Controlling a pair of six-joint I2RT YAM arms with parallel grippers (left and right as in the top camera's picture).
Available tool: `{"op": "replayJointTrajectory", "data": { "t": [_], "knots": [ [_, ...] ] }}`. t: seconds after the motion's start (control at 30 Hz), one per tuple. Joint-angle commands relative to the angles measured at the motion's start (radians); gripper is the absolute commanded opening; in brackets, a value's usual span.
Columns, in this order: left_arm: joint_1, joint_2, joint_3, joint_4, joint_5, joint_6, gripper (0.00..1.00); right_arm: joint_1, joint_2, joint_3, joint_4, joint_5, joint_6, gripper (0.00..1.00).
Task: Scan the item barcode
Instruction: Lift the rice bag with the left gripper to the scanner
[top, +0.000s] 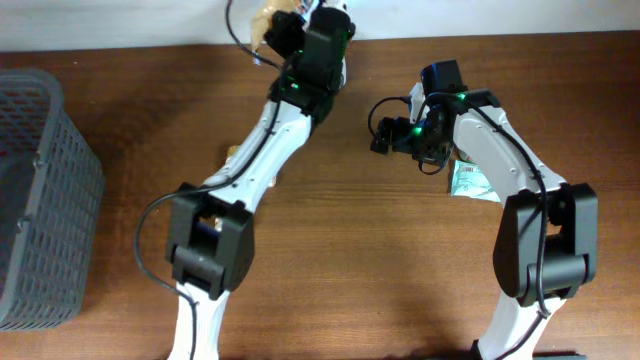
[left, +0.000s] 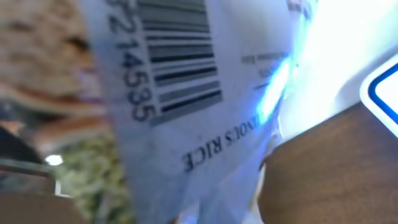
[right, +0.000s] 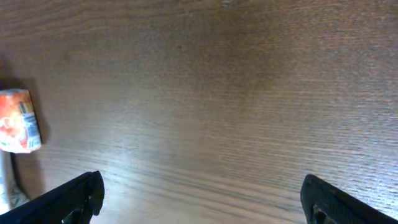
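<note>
**Task status.** Item picked up; scan not confirmed. A white, blue-rimmed scanner shows at the right of the left wrist view, so my judgement is that presenting the code to a reader is the step left to do.

**Item 1: rice packet** (left: 205, 124). This is the task's thing. It is up at the far edge of the bench (top: 350, 250), at the tip of the left arm. Pale film with the word "RICE" legible, and printed food imagery on one side. It fills most of the left wrist view.

**Item 2: barcode** (left: 180, 68). On the packet, facing the left wrist camera. It is tilted and cut off by the top of the frame, with digits running beside it. A blue-white glare lies across the film nearby; I cannot tell its source.

**Item 3: left claw** (top: 288, 40). Pressed together. Its fingers are hidden, but by the look of it they pinch a thin fold of the packet.

**Item 4: right claw** (right: 200, 190). Spread wide with nothing between its fingers, hanging over bare wood, well apart from the packet.

**Item 5: grey basket** (top: 40, 190). Mesh-sided, at the left edge of the bench and partly out of frame. Nothing shows inside the part in view.

**Item 6: green-and-white packet** (top: 468, 182). Lies flat on the bench, partly under the right arm. Not in any container.

**Item 7: small red-orange pack** (right: 18, 121). On the bench at the left edge of the right wrist view. Loose.
</note>
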Motion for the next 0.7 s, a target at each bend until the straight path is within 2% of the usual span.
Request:
{"op": "replayJointTrajectory", "data": {
  "t": [0.0,0.27,0.67],
  "knots": [
    [0.001,0.050,0.021,0.106,-0.034,0.132,0.00,-0.001,0.012,-0.001,-0.002,0.048,0.005,0.98],
    [-0.025,0.179,0.021,0.248,-0.032,0.173,0.00,-0.001,0.012,-0.001,-0.001,0.074,0.005,0.98],
    [-0.031,0.226,0.021,0.292,-0.055,0.172,0.00,-0.001,0.012,-0.001,-0.007,0.074,0.005,0.99]
  ]
}}
